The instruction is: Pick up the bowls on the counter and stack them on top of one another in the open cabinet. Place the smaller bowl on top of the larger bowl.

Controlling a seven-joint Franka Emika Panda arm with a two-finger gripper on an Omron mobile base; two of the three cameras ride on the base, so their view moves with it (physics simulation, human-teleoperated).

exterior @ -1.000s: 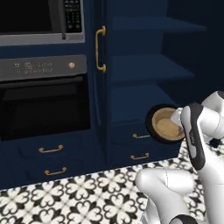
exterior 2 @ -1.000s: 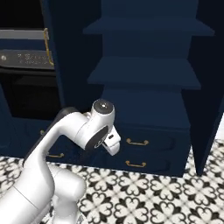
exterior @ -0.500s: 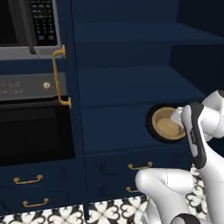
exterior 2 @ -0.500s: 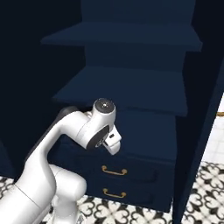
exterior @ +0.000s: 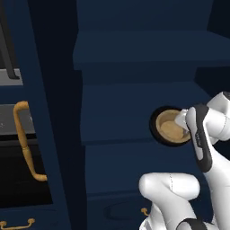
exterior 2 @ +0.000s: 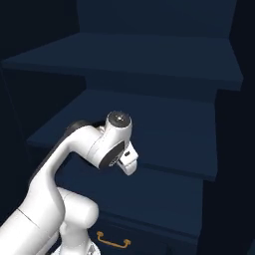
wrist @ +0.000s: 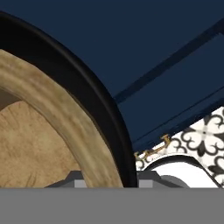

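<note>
1. Already nested: your claw (exterior: 182, 127) grips the rims of the smaller bowl (exterior: 170, 128) and larger bowl (exterior: 156, 130) together.
2. You carry them tipped sideways, before the open cabinet (exterior: 134, 108) shelves.

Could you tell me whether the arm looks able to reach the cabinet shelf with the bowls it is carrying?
Probably yes: the open cabinet shelf lies bare ahead of the nested smaller bowl and larger bowl.
</note>
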